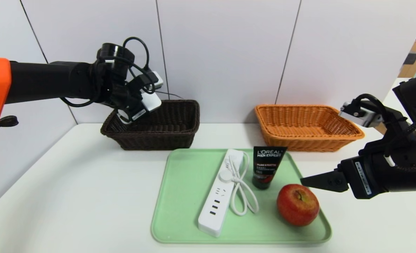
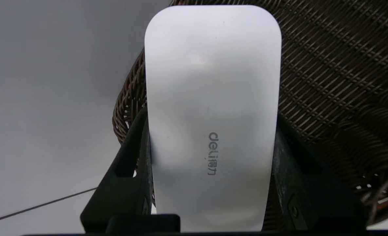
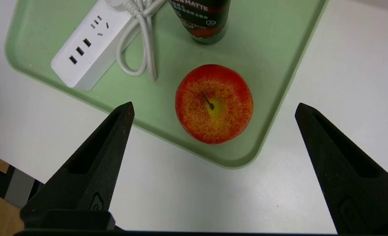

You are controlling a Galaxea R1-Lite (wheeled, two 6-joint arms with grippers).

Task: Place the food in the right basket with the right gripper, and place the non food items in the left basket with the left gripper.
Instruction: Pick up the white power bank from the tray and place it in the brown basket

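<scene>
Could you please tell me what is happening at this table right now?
The robot is sorting items off a light green plastic tray. Its left gripper is clamped on a white rounded Deli-branded device, holding it above the dark brown wicker basket. The right gripper hangs open near the red apple. A white power strip and a black L'Oreal tube are also on the tray; the orange wicker basket looks empty.

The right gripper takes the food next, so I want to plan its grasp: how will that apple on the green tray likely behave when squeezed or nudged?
The apple is round and sits free on the tray, so a nudge would probably roll it. Its smooth skin may slip between the narrow fingertips unless they close across its middle. It looks firm, so likely no crushing.
</scene>
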